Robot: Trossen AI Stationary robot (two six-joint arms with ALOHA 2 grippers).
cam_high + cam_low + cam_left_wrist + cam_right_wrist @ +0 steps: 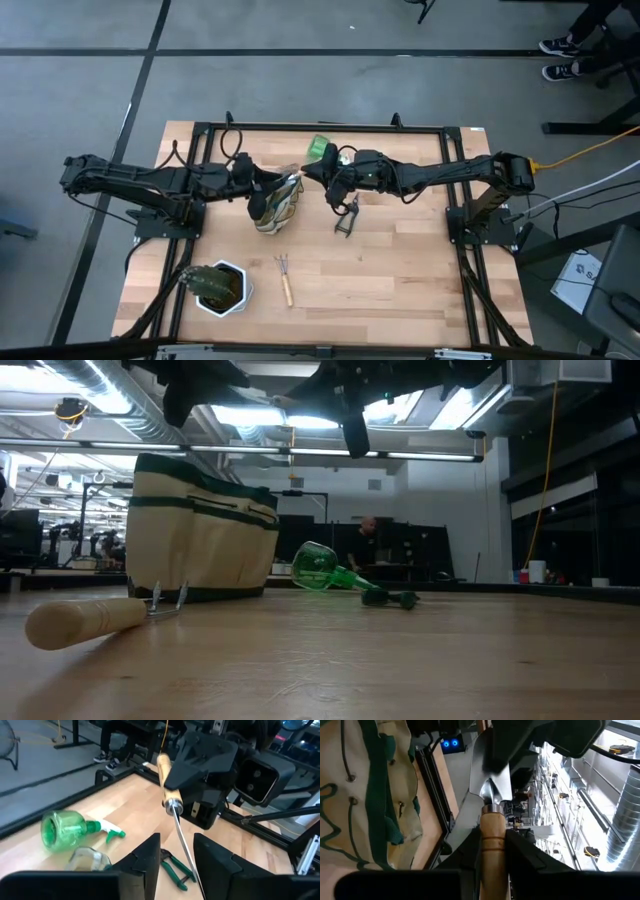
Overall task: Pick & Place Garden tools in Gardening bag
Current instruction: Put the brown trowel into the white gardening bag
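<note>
My right gripper [332,185] is shut on the trowel [170,795], which it holds in the air just right of the cream and green bag [280,205]. The trowel's metal blade [490,770] points toward the bag. My left gripper [177,852] is open above the bag; its fingers stand on either side of the trowel's metal part without touching it. The green spray bottle [322,148] lies on its side behind the bag. The pruning shears [347,218] and the wooden-handled rake [285,278] lie flat on the table. My right gripper pinches the trowel's wooden handle [492,835] between its two fingers, close to the metal collar. The fingers come about level from the table's right and lie along the handle. The trowel is lifted clear of the table, blade end toward the table's left.
A white pot with a green plant [220,288] stands at the near left. The bag stands upright in the low view [200,530], with the rake's handle [90,622] in front of it. A person sits in the room behind the table [368,540].
</note>
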